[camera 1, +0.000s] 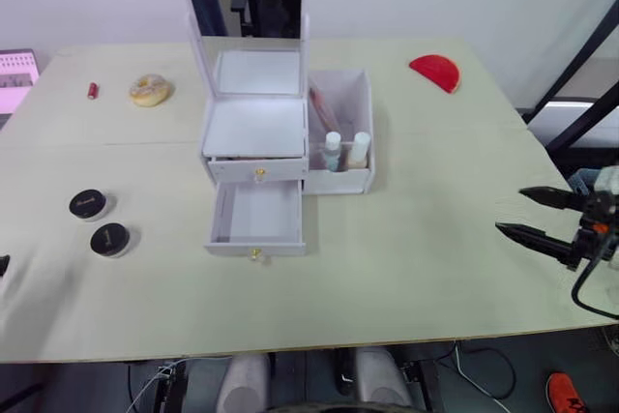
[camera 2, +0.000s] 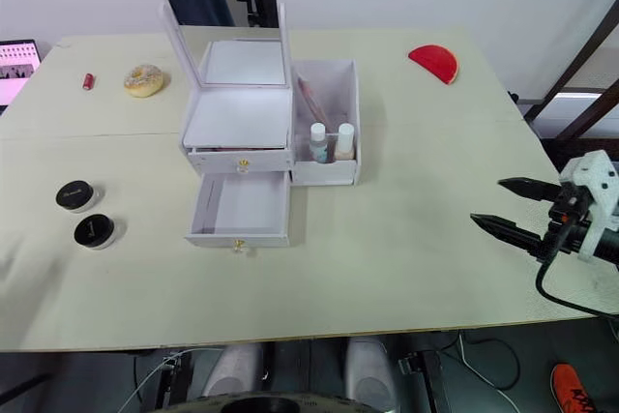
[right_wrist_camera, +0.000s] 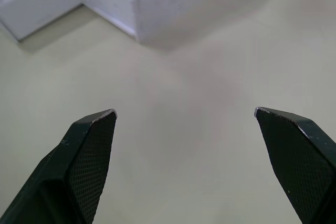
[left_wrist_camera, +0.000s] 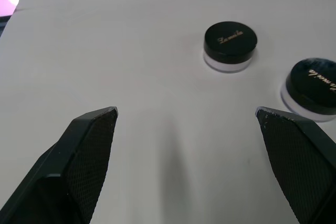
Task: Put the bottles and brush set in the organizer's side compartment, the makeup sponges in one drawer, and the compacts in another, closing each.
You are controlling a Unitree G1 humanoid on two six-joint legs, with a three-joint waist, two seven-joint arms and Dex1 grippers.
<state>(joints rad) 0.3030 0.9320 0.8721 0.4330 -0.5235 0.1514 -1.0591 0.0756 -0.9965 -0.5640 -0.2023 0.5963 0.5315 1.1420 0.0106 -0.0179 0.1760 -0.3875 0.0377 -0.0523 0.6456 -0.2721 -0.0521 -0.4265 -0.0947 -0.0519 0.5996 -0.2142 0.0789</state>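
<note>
**Compacts out on the table, lower drawer open**

At the table's centre stands the white organizer [camera 1: 256, 132], mirror lid raised. Its side compartment [camera 1: 340, 132], at 3 o'clock of the drawers, holds two bottles [camera 1: 345, 151] and a brush set [camera 1: 322, 108]. Its lower drawer [camera 1: 256, 216] is pulled out and bare inside; the upper drawer [camera 1: 256, 168] is pushed in. Two black-lidded compacts [camera 1: 99, 222] sit side by side well off at 9 o'clock. The left gripper [left_wrist_camera: 186, 124] hovers just short of them, fingers spread wide. The right gripper [camera 1: 527, 212] hangs at the table's 3 o'clock edge, likewise spread and holding nothing. A red wedge [camera 1: 435, 72], a doughnut-like round [camera 1: 150, 90] and a small red tube [camera 1: 93, 90] lie along the far side.
</note>
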